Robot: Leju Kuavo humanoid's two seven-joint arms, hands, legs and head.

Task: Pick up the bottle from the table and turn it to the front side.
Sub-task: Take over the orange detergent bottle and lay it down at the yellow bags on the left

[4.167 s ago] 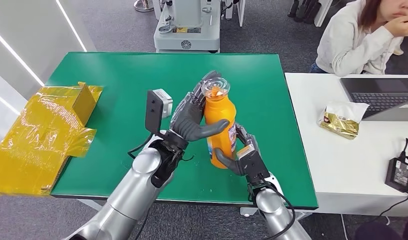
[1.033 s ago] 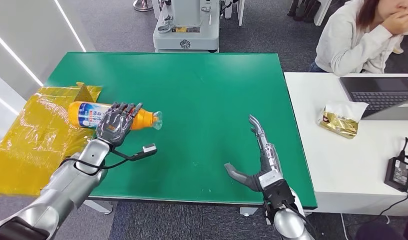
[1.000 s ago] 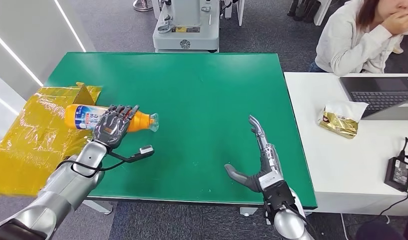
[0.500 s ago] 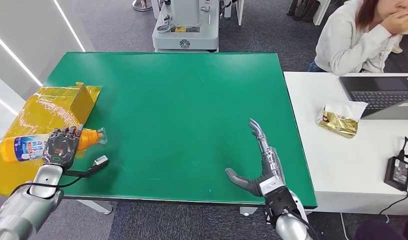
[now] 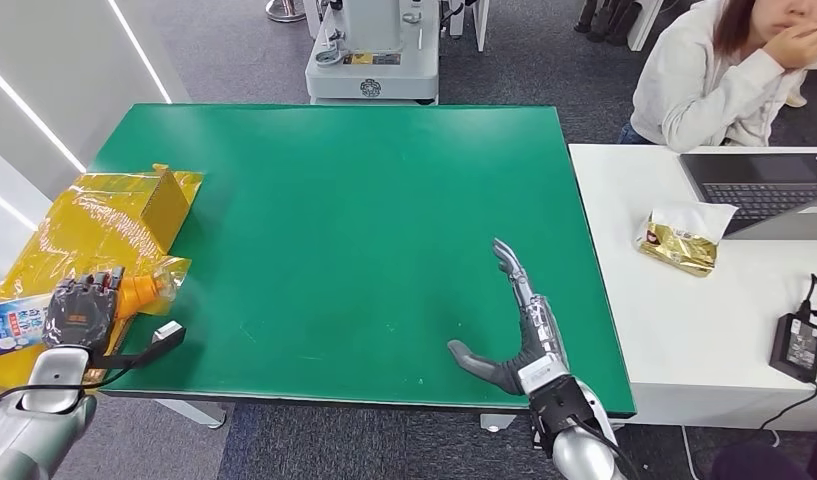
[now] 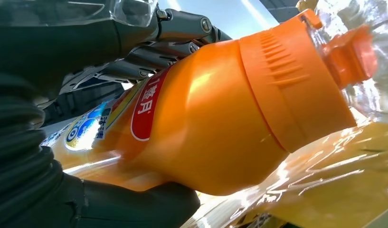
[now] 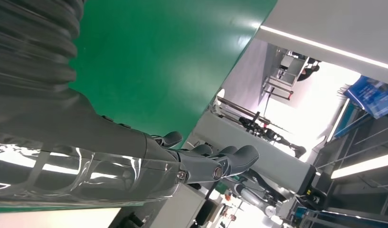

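An orange bottle (image 5: 134, 294) with a blue and white label and a clear cap lies sideways in my left hand (image 5: 81, 314), which grips it around the middle, above the yellow plastic sheet at the table's left edge. In the left wrist view the bottle (image 6: 201, 128) shows large, with my hand's fingers (image 6: 173, 33) wrapped over it and the thumb under it. My right hand (image 5: 522, 330) hovers over the near right part of the green table (image 5: 384, 190), fingers stretched out and thumb apart, holding nothing. Its fingertips (image 7: 230, 164) also appear in the right wrist view.
A crumpled yellow plastic sheet with a small box (image 5: 94, 240) lies on the left. A white table (image 5: 684, 330) to the right carries a laptop (image 5: 764, 190), a gold packet (image 5: 684, 240) and a power adapter (image 5: 799, 345). A person (image 5: 734, 70) sits behind it. A machine base (image 5: 374, 60) stands beyond the table.
My left hand has carried the bottle from the table's middle far to the left and nearer, over the yellow sheet. The right hand let go earlier and has stayed open near the front right.
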